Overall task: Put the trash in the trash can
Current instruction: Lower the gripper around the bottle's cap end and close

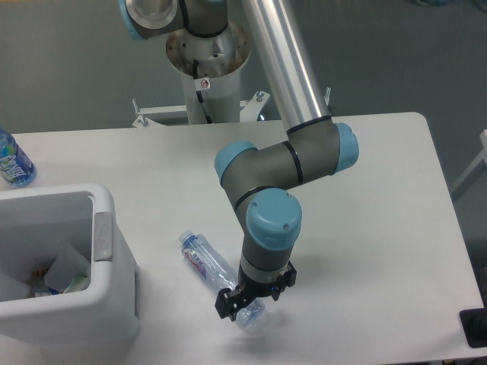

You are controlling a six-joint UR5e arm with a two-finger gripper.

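Step in hand, as judged: securing the bottle (219, 275) for transfer to the trash can (110, 262). The bottle lies on its side on the table (365, 198), lower centre of the frame, cap toward the upper left and base toward the lower right, well apart from the can. The gripper (245, 302) is low over the base end, with its dark fingers either side of the bottle. They are open, not yet pinching it.

Recommended practice:
- Close across the bottle's width, not along it, and squarely, so the round wall does not roll out.
- Apply moderate force only. The wall looks thin and would likely buckle.
- The hold would sit near one end (the cap end may droop on lifting); raise slowly, high enough to pass the can's rim before releasing over the opening.

Materials and shapes:
- Bottle: clear, glossy plastic, cylindrical, with a blue-red label near the neck.
- Trash can: white, thick-walled plastic, rectangular with rounded corners, a grey patch on the rim, at the lower left of the frame. Pale crumpled scraps (65, 270) already lie inside.
- Table: white, smooth, matt.
- A second bottle (13, 160), blue-labelled, stands at the far left edge.
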